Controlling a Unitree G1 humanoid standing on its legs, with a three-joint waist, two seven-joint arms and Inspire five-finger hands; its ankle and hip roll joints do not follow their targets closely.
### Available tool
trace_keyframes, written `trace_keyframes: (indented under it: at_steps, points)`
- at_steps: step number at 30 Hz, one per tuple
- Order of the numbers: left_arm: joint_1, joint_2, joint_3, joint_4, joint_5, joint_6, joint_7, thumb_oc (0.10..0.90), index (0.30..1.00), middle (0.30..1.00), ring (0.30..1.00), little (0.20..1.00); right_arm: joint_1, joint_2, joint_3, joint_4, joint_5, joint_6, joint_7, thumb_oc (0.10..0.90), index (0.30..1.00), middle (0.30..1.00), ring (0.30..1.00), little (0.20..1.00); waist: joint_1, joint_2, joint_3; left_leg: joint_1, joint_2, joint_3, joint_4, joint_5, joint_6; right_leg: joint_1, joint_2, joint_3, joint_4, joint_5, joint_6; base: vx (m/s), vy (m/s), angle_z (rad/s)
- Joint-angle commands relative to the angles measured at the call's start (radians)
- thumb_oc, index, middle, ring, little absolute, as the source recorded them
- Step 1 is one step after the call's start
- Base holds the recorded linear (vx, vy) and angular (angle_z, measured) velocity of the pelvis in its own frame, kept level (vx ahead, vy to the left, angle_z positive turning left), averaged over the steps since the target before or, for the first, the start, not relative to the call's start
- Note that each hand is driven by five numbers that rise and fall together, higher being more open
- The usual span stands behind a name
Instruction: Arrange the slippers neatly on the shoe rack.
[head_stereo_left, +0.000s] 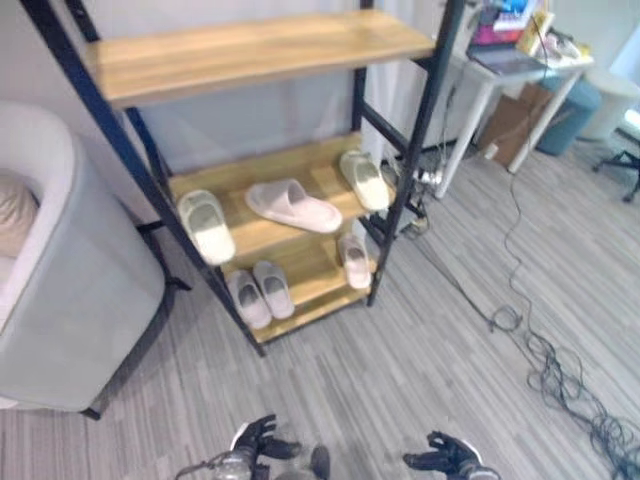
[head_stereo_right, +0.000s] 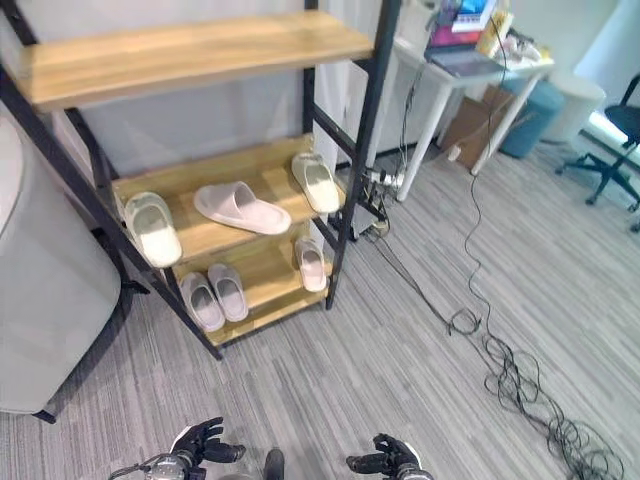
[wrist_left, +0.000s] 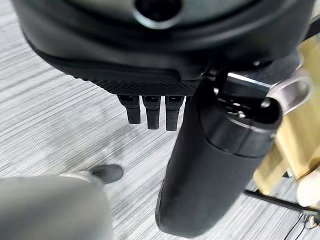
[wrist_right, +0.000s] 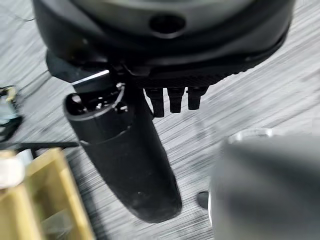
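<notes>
Slippers (head_stereo_left: 293, 205) sit on the shoe rack (head_stereo_left: 255, 48) (two shelves) — both hands (head_stereo_left: 262, 440) empty.

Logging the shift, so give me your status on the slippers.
Left hand and right hand low, open, holding nothing. Slippers on shoe rack: pink slipper askew on middle shelf, lower pair side by side. Nothing in the way.
</notes>
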Motion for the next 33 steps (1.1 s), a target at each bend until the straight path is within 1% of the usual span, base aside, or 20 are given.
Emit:
trace_keyframes:
  at_steps: [1, 3, 4, 6, 10, 11, 13, 14, 15, 16, 17, 18, 19, 20, 21, 25, 26, 29, 31, 33]
  points:
    - [0.014, -0.016, 0.005, 0.004, -0.007, -0.012, -0.002, 0.800, 0.900, 0.900, 0.900, 0.900, -0.010, -0.050, -0.012, -0.044, -0.026, -0.032, -0.006, 0.800, 0.900, 0.900, 0.900, 0.900, 0.016, 0.023, -0.008, 0.001, 0.042, -0.041, 0.095, -0.118, -0.086, 0.009, 0.004, -0.066, -0.176, 0.156, 0.000, 0.13, -0.083, 0.05]
    - [0.013, -0.016, 0.005, 0.011, -0.002, -0.012, -0.005, 0.800, 0.900, 0.900, 0.900, 0.900, -0.015, -0.052, -0.005, -0.046, -0.029, -0.033, -0.005, 0.800, 0.900, 0.900, 0.900, 0.900, 0.005, 0.026, -0.006, 0.035, 0.051, -0.050, 0.076, -0.130, -0.094, -0.023, -0.013, -0.083, -0.260, 0.163, -0.016, 0.26, -0.152, 0.20]
    - [0.010, -0.019, 0.004, 0.017, 0.003, -0.015, -0.004, 0.800, 0.900, 0.900, 0.900, 0.900, -0.023, -0.054, -0.001, -0.048, -0.030, -0.031, -0.005, 0.800, 0.900, 0.900, 0.900, 0.900, -0.018, 0.017, -0.002, 0.068, 0.046, -0.078, 0.064, -0.144, -0.103, -0.075, -0.024, -0.047, -0.362, 0.203, -0.007, 0.37, -0.203, 0.11]
    - [0.008, -0.021, 0.004, 0.023, 0.009, -0.017, -0.005, 0.800, 0.900, 0.900, 0.900, 0.900, -0.022, -0.057, -0.001, -0.043, -0.034, -0.026, -0.003, 0.800, 0.900, 0.900, 0.900, 0.900, -0.036, 0.015, 0.007, 0.097, 0.048, -0.101, 0.058, -0.161, -0.112, -0.095, -0.021, 0.001, -0.440, 0.238, 0.013, 0.30, -0.175, 0.10]
    - [0.017, -0.021, 0.017, 0.041, 0.013, -0.017, -0.008, 0.800, 0.900, 0.900, 0.900, 0.900, -0.006, -0.060, -0.008, -0.029, -0.044, -0.017, 0.003, 0.800, 0.900, 0.900, 0.900, 0.900, -0.045, 0.008, 0.001, 0.135, 0.052, -0.116, 0.048, -0.188, -0.123, -0.083, -0.022, 0.022, -0.485, 0.267, 0.023, 0.18, -0.148, 0.42]
    - [0.027, -0.025, 0.019, 0.051, 0.019, -0.016, -0.006, 0.800, 0.900, 0.900, 0.900, 0.900, 0.006, -0.061, -0.005, -0.022, -0.048, -0.018, 0.006, 0.800, 0.900, 0.900, 0.900, 0.900, -0.047, 0.010, -0.015, 0.153, 0.068, -0.126, 0.046, -0.194, -0.135, -0.069, -0.014, 0.025, -0.477, 0.264, 0.010, 0.26, -0.233, 0.55]
    - [0.029, -0.028, 0.021, 0.055, 0.014, -0.014, -0.008, 0.800, 0.900, 0.900, 0.900, 0.900, 0.016, -0.063, -0.009, -0.018, -0.038, -0.020, 0.007, 0.800, 0.900, 0.900, 0.900, 0.900, -0.047, 0.015, -0.025, 0.154, 0.094, -0.142, 0.068, -0.177, -0.159, -0.058, 0.004, 0.019, -0.467, 0.253, -0.007, 0.19, -0.201, 0.34]
    - [0.029, -0.028, 0.021, 0.055, 0.014, -0.014, -0.008, 0.800, 0.900, 0.900, 0.900, 0.900, 0.016, -0.063, -0.009, -0.018, -0.038, -0.020, 0.007, 0.800, 0.900, 0.900, 0.900, 0.900, -0.048, 0.016, -0.025, 0.154, 0.095, -0.143, 0.068, -0.178, -0.160, -0.058, 0.005, 0.018, -0.467, 0.253, -0.007, 0.16, -0.206, 0.17]
    - [0.035, -0.031, 0.018, 0.056, 0.015, -0.013, -0.009, 0.800, 0.900, 0.900, 0.900, 0.900, 0.022, -0.067, -0.009, -0.013, -0.030, -0.022, 0.005, 0.800, 0.900, 0.900, 0.900, 0.900, -0.047, 0.026, -0.032, 0.144, 0.125, -0.148, 0.112, -0.145, -0.190, -0.031, 0.030, 0.004, -0.472, 0.226, -0.027, 0.10, -0.128, 0.16]
    - [0.035, -0.031, 0.018, 0.056, 0.015, -0.013, -0.009, 0.800, 0.900, 0.900, 0.900, 0.900, 0.022, -0.067, -0.009, -0.013, -0.030, -0.022, 0.005, 0.800, 0.900, 0.900, 0.900, 0.900, -0.048, 0.027, -0.032, 0.144, 0.126, -0.149, 0.113, -0.146, -0.190, -0.030, 0.031, 0.003, -0.473, 0.226, -0.028, 0.15, -0.268, 0.15]
    - [0.024, -0.033, 0.009, 0.043, 0.006, -0.013, -0.005, 0.800, 0.900, 0.900, 0.900, 0.900, 0.022, -0.072, -0.003, -0.018, -0.017, -0.028, 0.003, 0.800, 0.900, 0.900, 0.900, 0.900, -0.043, 0.024, -0.010, 0.057, 0.143, -0.150, 0.281, -0.042, -0.223, 0.010, 0.049, 0.005, -0.479, 0.197, -0.060, 0.06, -0.191, 0.14]
    - [0.016, -0.033, 0.003, 0.036, 0.002, -0.011, -0.005, 0.800, 0.900, 0.900, 0.900, 0.900, 0.018, -0.075, -0.002, -0.021, -0.012, -0.028, -0.001, 0.800, 0.900, 0.900, 0.900, 0.900, -0.040, 0.015, 0.002, 0.019, 0.143, -0.145, 0.349, -0.022, -0.223, 0.023, 0.048, 0.005, -0.481, 0.191, -0.070, 0.06, -0.187, 0.15]
    - [0.016, -0.033, 0.003, 0.036, 0.002, -0.011, -0.005, 0.800, 0.900, 0.900, 0.900, 0.900, 0.017, -0.075, -0.002, -0.021, -0.012, -0.028, -0.001, 0.800, 0.900, 0.900, 0.900, 0.900, -0.041, 0.016, 0.002, 0.015, 0.143, -0.147, 0.356, -0.025, -0.224, 0.022, 0.048, 0.004, -0.481, 0.191, -0.070, 0.08, -0.182, 0.18]
    - [0.005, -0.031, -0.005, 0.027, 0.001, -0.010, -0.001, 0.800, 0.900, 0.900, 0.900, 0.900, 0.011, -0.080, 0.002, -0.018, 0.000, -0.028, -0.005, 0.800, 0.900, 0.900, 0.900, 0.900, -0.035, -0.001, 0.023, -0.037, 0.159, -0.109, 0.444, 0.001, -0.216, 0.061, 0.060, 0.003, -0.498, 0.171, -0.094, 0.11, -0.183, 0.16]
    - [0.004, -0.031, -0.011, 0.023, 0.000, -0.009, 0.000, 0.800, 0.900, 0.900, 0.900, 0.900, 0.011, -0.084, 0.001, -0.016, 0.003, -0.026, -0.008, 0.800, 0.900, 0.900, 0.900, 0.900, -0.033, -0.004, 0.028, -0.064, 0.169, -0.087, 0.460, 0.001, -0.211, 0.078, 0.061, -0.002, -0.506, 0.160, -0.098, 0.19, -0.218, 0.10]
    - [-0.009, -0.032, -0.027, 0.021, -0.003, -0.011, -0.002, 0.800, 0.900, 0.900, 0.900, 0.900, 0.013, -0.089, -0.005, -0.007, 0.016, -0.029, -0.011, 0.800, 0.900, 0.900, 0.900, 0.900, -0.027, -0.006, 0.023, -0.134, 0.132, -0.016, 0.332, -0.067, -0.184, 0.125, 0.081, -0.011, -0.537, 0.123, -0.096, 0.22, -0.068, 0.20]
    - [-0.010, -0.033, -0.031, 0.019, 0.002, -0.011, -0.003, 0.800, 0.900, 0.900, 0.900, 0.900, 0.013, -0.089, -0.006, -0.004, 0.017, -0.029, -0.013, 0.800, 0.900, 0.900, 0.900, 0.900, -0.024, -0.006, 0.022, -0.164, 0.123, 0.018, 0.298, -0.066, -0.178, 0.142, 0.084, -0.019, -0.545, 0.110, -0.095, 0.24, -0.016, 0.19]
    - [-0.004, -0.032, -0.031, 0.016, 0.015, -0.007, -0.009, 0.800, 0.900, 0.900, 0.900, 0.900, 0.014, -0.082, -0.008, -0.007, 0.019, -0.028, -0.016, 0.800, 0.900, 0.900, 0.900, 0.900, -0.007, 0.007, 0.018, -0.220, 0.116, 0.124, 0.201, -0.001, -0.170, 0.186, 0.122, -0.018, -0.553, 0.077, -0.097, 0.26, 0.006, 0.42]
    - [0.005, -0.031, -0.023, 0.019, 0.013, -0.009, -0.007, 0.800, 0.900, 0.900, 0.900, 0.900, 0.017, -0.074, -0.005, -0.014, 0.017, -0.030, -0.015, 0.800, 0.900, 0.900, 0.900, 0.900, -0.005, 0.004, 0.012, -0.201, 0.112, 0.141, 0.192, -0.007, -0.161, 0.203, 0.128, -0.015, -0.537, 0.060, -0.093, 0.27, 0.079, 0.09]
    - [0.009, -0.030, -0.020, 0.022, 0.015, -0.006, -0.014, 0.800, 0.900, 0.900, 0.900, 0.900, 0.016, -0.065, -0.007, -0.012, 0.009, -0.030, -0.010, 0.800, 0.900, 0.900, 0.900, 0.900, 0.005, -0.002, -0.007, -0.168, 0.090, 0.128, 0.158, -0.026, -0.141, 0.208, 0.117, -0.023, -0.486, 0.050, -0.075, 0.25, 0.113, -0.27]
